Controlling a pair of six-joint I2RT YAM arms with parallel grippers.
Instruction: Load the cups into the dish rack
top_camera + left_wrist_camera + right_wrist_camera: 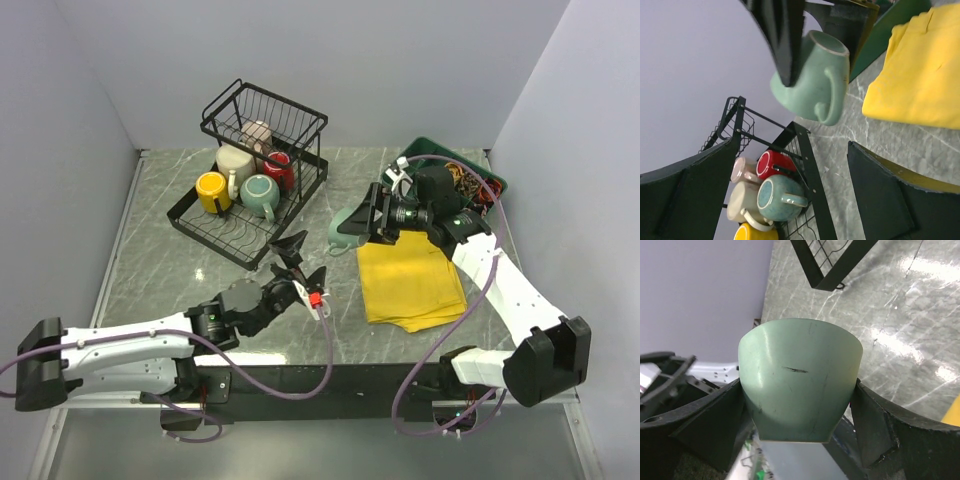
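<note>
From my right wrist I see only my right claw [799,400] clamped on the pale green mug [800,370], its handle hidden. My left wrist shows that handle, plus the red mug [774,162], teal mug [780,197], cream mug [742,200] and yellow mug [755,232] in the dish rack [807,155]. My left claw [302,260] stands apart, empty.

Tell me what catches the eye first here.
The right gripper clamps a pale green mug in mid-air, right of the dish rack and beside a yellow cloth. A yellow mug, teal mug, red mug and cream mug crowd the rack's lower tier. The left gripper hangs open in front of it.
</note>
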